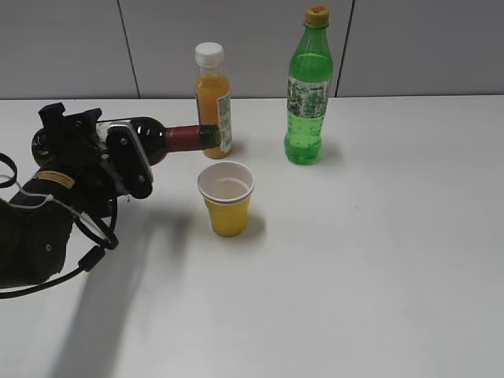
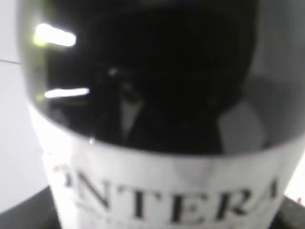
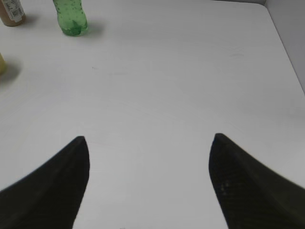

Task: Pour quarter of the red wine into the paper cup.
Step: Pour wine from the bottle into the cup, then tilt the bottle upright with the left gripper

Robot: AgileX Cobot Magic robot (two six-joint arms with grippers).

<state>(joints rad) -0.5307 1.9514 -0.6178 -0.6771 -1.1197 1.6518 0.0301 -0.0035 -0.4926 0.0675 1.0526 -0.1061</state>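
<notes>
My left gripper (image 1: 118,161) is shut on the red wine bottle (image 1: 169,138) and holds it lying about level above the table, its dark red foil neck pointing right. The mouth is just above and behind the rim of the yellow paper cup (image 1: 227,199), which stands upright with a white inside. The left wrist view is filled by the dark glass and white label of the wine bottle (image 2: 157,119). My right gripper (image 3: 148,143) is open and empty over bare table; it does not show in the exterior view.
An orange juice bottle (image 1: 213,98) with a white cap stands right behind the wine bottle's mouth. A green soda bottle (image 1: 309,90) stands to its right and also shows in the right wrist view (image 3: 70,16). The table's right edge (image 3: 286,47) is near.
</notes>
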